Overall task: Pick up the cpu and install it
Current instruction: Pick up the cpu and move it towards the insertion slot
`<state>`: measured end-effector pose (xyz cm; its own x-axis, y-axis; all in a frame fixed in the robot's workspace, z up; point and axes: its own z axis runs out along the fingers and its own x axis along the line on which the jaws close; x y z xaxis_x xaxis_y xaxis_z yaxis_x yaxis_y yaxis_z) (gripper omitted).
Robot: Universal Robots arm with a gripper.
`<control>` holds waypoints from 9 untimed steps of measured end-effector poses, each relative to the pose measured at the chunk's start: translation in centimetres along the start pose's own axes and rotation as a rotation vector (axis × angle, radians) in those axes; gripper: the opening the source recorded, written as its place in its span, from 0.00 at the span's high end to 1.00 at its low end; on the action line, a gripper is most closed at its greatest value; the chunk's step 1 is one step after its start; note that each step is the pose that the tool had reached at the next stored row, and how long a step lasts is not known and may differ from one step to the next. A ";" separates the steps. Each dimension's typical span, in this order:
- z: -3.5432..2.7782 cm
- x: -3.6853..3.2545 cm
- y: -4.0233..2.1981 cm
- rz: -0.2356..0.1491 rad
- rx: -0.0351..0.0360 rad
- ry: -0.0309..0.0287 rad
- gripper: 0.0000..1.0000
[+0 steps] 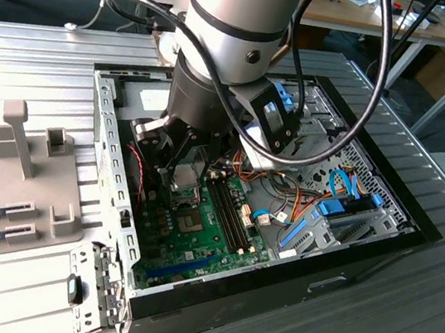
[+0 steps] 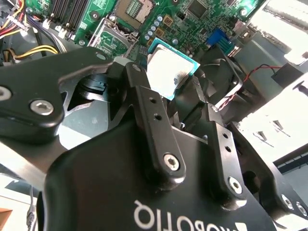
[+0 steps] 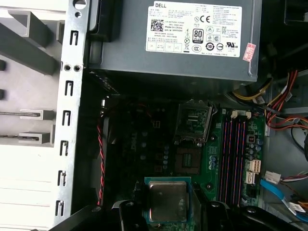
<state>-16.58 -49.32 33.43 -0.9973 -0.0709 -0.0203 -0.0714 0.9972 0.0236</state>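
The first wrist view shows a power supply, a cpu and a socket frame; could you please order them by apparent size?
1. power supply
2-3. cpu and socket frame look about alike; the cpu is nearer the camera, so I won't rank them.

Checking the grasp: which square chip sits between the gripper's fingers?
The silvery-grey metal-topped square cpu, clamped by the gripper; the smaller dark-grey square chip lies on the green motherboard.
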 end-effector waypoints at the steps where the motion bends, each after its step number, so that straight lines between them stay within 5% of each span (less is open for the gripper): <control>1: 0.02 -0.01 -0.05 0.000 0.0000 0.0000 0.53; 9: 0.17 -0.07 -0.45 0.000 -0.0001 0.0000 0.53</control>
<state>-16.48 -49.76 33.25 -0.9973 -0.0709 -0.0204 -0.0714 0.9972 0.0236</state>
